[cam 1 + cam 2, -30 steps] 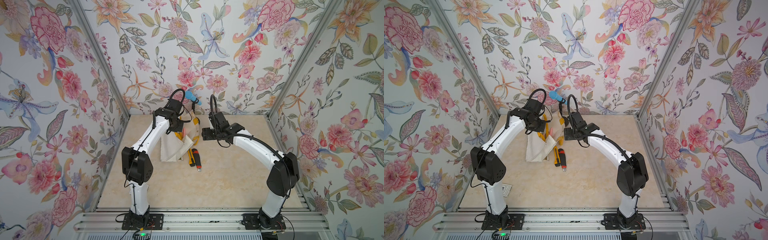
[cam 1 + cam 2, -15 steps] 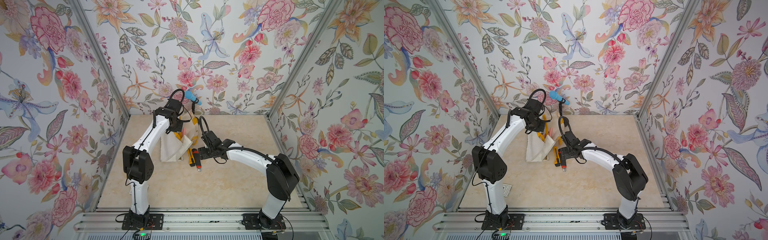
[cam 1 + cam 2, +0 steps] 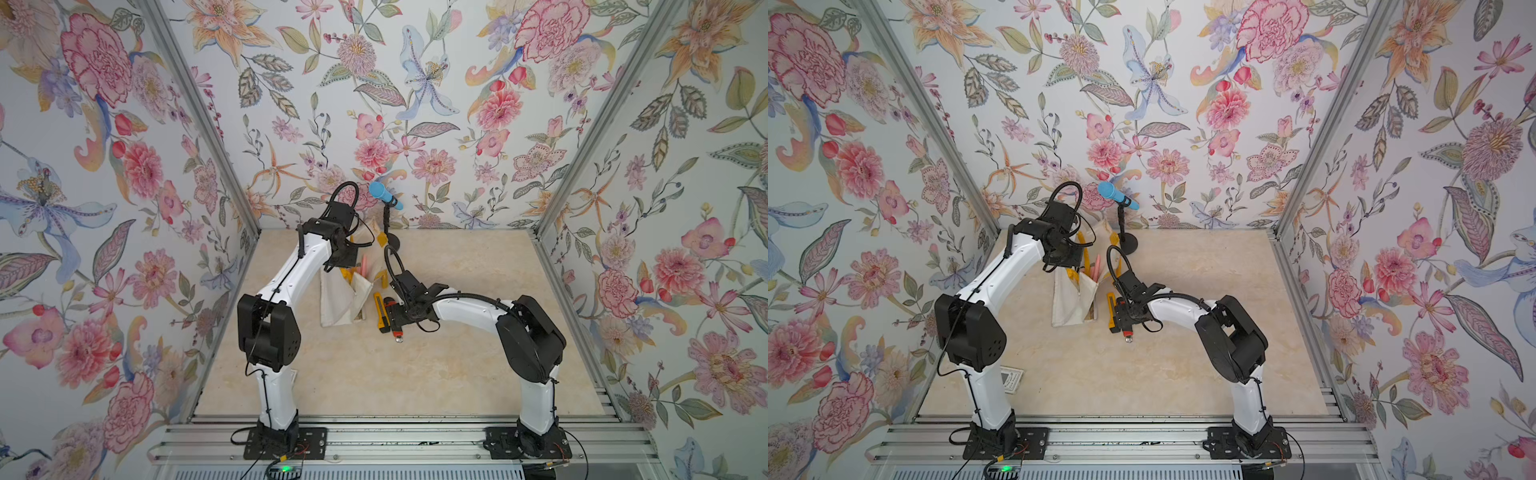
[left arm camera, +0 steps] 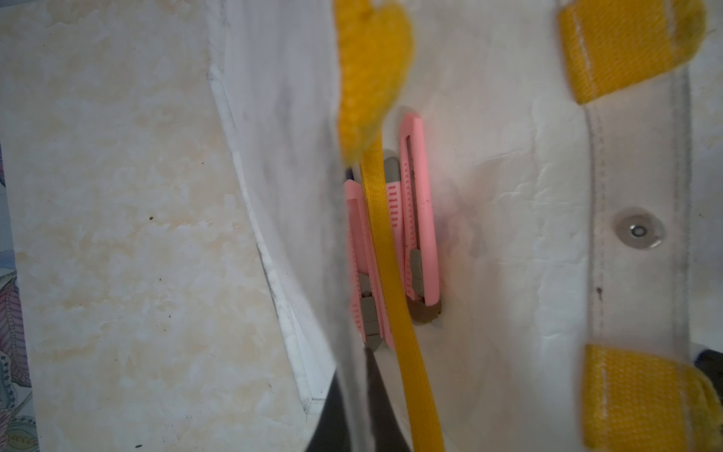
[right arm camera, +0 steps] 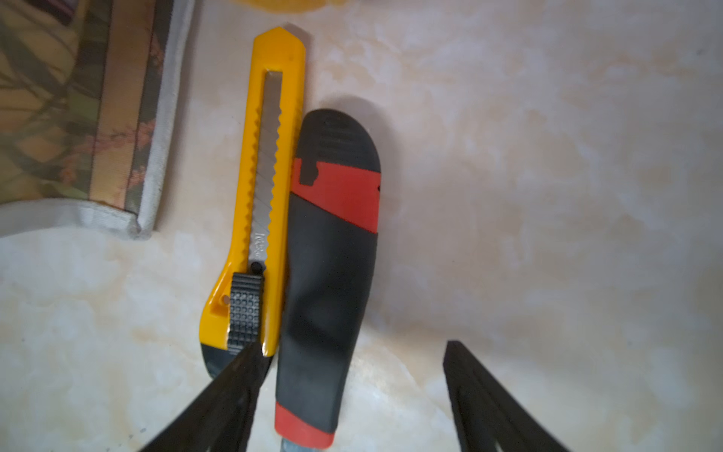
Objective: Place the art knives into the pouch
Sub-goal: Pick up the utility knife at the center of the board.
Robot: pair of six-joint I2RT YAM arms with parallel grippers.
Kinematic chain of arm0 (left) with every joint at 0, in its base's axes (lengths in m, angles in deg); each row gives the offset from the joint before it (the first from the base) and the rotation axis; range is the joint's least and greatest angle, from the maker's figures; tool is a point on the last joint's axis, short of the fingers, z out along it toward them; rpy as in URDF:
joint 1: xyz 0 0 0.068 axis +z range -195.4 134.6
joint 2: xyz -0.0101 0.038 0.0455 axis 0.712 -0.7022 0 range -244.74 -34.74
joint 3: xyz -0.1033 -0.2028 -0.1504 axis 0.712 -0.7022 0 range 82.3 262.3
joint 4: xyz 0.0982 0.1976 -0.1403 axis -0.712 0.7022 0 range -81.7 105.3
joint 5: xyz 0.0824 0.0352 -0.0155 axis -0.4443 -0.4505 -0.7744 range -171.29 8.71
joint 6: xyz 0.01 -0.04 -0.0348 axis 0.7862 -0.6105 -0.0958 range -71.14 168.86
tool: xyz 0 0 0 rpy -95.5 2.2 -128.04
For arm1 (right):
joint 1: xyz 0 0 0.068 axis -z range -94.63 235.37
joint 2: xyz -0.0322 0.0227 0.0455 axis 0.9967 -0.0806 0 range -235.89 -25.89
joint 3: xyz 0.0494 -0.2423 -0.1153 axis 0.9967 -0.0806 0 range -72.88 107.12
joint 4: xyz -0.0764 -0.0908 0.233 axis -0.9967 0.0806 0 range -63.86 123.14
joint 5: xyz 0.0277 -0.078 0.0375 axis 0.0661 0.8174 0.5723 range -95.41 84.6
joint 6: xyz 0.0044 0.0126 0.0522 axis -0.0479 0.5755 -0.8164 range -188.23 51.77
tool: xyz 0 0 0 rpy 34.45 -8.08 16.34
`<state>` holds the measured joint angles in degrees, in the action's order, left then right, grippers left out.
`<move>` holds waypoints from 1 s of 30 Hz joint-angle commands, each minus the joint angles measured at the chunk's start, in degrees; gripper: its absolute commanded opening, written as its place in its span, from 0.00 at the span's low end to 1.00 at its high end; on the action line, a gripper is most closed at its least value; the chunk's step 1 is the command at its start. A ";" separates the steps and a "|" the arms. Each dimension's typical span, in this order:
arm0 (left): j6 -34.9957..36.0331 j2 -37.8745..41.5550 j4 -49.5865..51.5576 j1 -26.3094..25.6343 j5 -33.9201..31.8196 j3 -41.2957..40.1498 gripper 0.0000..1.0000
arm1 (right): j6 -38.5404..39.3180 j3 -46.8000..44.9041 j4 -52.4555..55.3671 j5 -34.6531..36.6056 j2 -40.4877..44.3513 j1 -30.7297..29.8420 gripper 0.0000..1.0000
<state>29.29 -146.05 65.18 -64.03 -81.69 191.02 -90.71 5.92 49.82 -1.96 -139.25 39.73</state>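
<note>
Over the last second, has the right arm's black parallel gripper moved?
Yes. The right gripper came away from the black microphone stand base, towards the camera, down over the black-and-red utility knife.

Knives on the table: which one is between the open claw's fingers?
The black-and-red knife: it lies between the right gripper's open fingers. The yellow knife lies beside it, outside them, nearer the pouch.

Inside the off-white canvas pouch (image 4: 508, 195), the pink plastic snap-off knives (image 4: 424, 203) are partly covered by a yellow webbing handle (image 4: 382, 235), their number unclear; the handle's near loop is blurred. Most of the left claw (image 4: 352, 371) is cut off by the picture's edge. Beside the pouch, the red-and-black rubber-gripped knife (image 5: 328, 254) is cut off at its blade end, and in both top views it is half covered by the right claw (image 3: 397, 319).
</note>
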 commanded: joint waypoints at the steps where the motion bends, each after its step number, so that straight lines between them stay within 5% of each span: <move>1: -0.88 1.97 0.44 0.64 -1.05 -1.24 0.00 | -0.25 1.95 -0.25 0.18 -1.22 -0.25 0.76; 30: -0.38 2.08 1.22 0.86 -2.10 -0.81 0.00 | 1.19 6.82 2.69 5.31 -7.80 -0.69 0.70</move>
<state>29.31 -145.41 65.18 -63.70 -82.13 190.52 -90.27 11.34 50.76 2.63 -145.50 38.63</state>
